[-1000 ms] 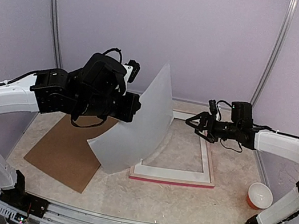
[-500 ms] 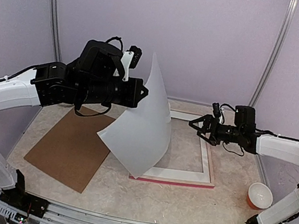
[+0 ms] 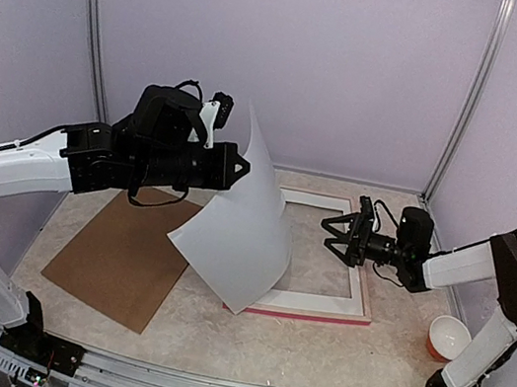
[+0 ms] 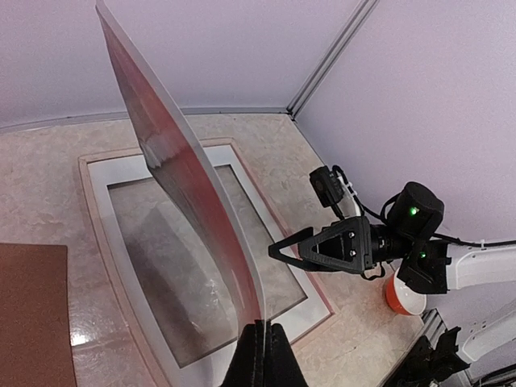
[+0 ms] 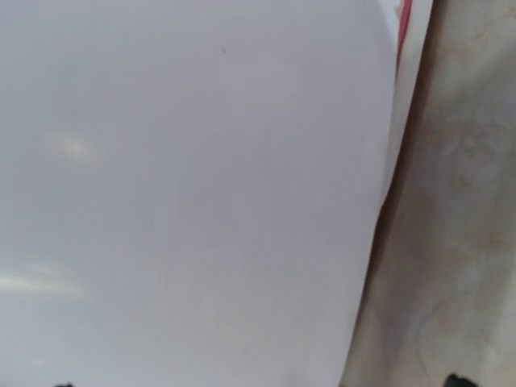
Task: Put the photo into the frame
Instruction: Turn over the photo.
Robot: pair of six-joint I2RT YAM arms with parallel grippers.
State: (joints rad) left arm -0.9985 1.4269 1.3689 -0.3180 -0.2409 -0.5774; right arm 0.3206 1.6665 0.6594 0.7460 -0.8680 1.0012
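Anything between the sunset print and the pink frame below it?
Nothing visible lies in the opening of the pink rectangular frame. The open right gripper hovers over its right side, beside the large red sunset print held by the left gripper; the brown backing board lies leftward.

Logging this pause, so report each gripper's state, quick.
Left gripper: closed on the photo, pinching its edge.
Right gripper: open, holding nothing.

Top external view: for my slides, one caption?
Left gripper holds the curled photo upright over the frame while the open right gripper hovers opposite.
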